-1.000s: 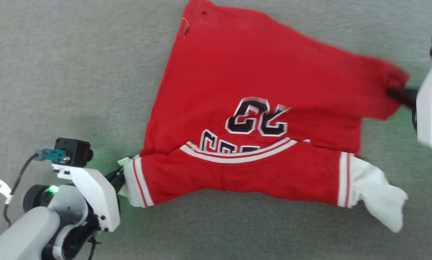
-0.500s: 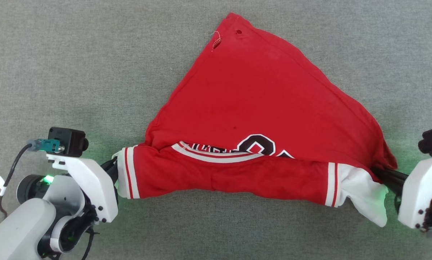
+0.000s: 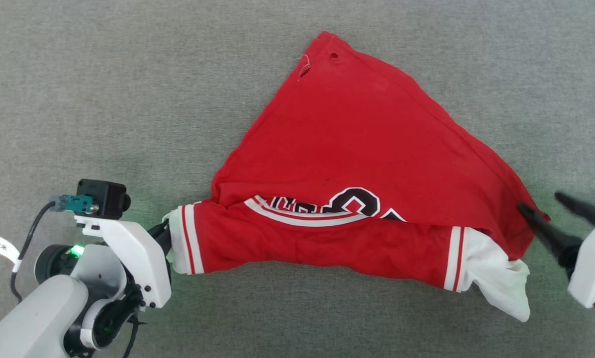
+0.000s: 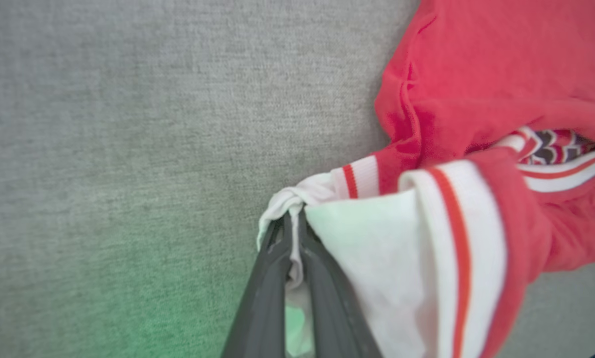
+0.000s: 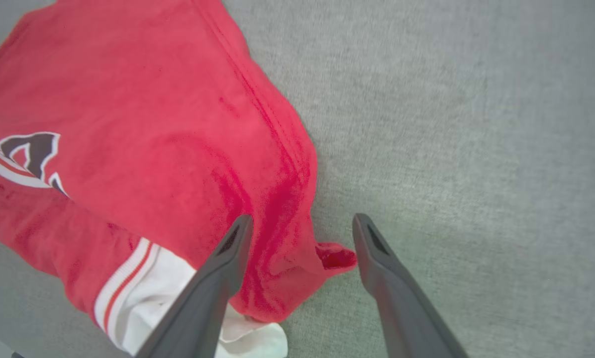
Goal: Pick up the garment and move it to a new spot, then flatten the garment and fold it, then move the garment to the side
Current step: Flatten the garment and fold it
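The red jersey (image 3: 357, 149) lay as a rumpled triangle on the grey textile surface (image 3: 103, 74), apex at 12 o'clock. At its 8 o'clock, the left claw (image 3: 164, 239) was clamped on the white sleeve (image 4: 377, 238). At 4 o'clock, the right claw (image 3: 540, 201) stood wide apart, with the hem corner (image 5: 335, 258) between its fingers, ungripped.

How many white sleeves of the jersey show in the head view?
2. The sleeve at the left is pinched in the left gripper; the sleeve at the lower right lies free beside the open right gripper. Nothing suggests more are hidden.
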Motion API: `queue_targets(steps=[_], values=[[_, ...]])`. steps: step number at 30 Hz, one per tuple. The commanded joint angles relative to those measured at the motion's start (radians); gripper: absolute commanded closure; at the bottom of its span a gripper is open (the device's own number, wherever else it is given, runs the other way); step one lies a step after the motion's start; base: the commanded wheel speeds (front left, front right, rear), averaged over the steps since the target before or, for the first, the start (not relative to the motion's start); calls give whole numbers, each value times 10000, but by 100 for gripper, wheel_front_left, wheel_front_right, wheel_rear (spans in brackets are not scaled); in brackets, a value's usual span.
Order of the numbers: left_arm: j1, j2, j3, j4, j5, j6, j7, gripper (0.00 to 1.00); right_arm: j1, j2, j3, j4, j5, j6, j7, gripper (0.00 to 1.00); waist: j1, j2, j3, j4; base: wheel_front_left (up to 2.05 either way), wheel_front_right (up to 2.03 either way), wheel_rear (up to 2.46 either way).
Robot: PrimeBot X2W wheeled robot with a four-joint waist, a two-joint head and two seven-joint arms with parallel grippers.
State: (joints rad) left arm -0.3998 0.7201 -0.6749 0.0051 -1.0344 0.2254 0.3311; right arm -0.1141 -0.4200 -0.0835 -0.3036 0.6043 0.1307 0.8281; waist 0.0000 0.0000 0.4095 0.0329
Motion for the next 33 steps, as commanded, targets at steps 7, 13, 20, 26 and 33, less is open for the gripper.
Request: queue_targets(steps=[7,13,20,26,33], values=[[14,-260,-245,58,119,-134,31,100,-1213,-206,352,-872,-303,-1,-314,0,0,0,-25,457,0,0,0],[-424,-677,-506,228,247,-398,55,100,-3082,-527,1489,349,-356,0,-760,0,0,0,146,1191,0,0,0],[-1161,-1527,-922,755,487,-914,-8,100,-5578,-917,2907,2849,-31,-1,-926,0,0,0,404,2456,0,0,0],[-1689,-2270,-1283,1466,598,-1479,-88,100,-7294,-1207,4098,5147,66,0,-829,0,0,0,614,3458,0,0,0],[-2075,-2875,-1517,2164,599,-2017,-281,100,-8614,-1472,5519,7499,363,-1,47,0,0,0,913,4255,0,0,0]])
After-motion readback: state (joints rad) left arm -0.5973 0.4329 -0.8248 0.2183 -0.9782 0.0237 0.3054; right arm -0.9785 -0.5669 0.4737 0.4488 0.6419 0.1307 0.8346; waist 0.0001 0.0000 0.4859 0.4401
